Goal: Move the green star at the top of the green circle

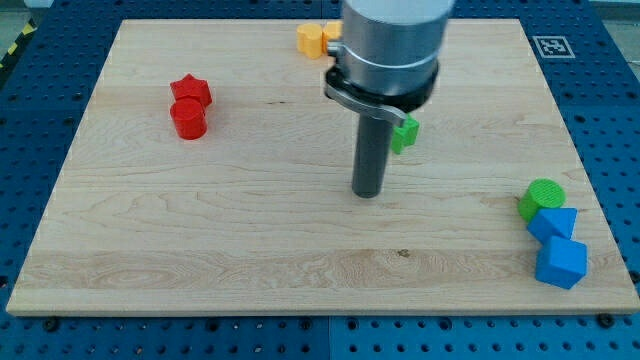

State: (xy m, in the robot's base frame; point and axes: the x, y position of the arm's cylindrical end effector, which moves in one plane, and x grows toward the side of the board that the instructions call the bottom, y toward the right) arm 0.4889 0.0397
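Green star [405,132], prob. half-hidden behind rod, sits just upper-right of my tip [368,193]; rod tool fitted.

Lab robot bench: wooden board [200,250] on a blue perforated table [610,60], fiducial marker [552,45] at the board's top-right corner, yellow-black hazard tape [18,45] at the view's top left, metal arm [390,50] overhead.

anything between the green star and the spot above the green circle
Nothing visible. The green star sits just right of my tip, and the bare board runs from it to the space above the green circle.
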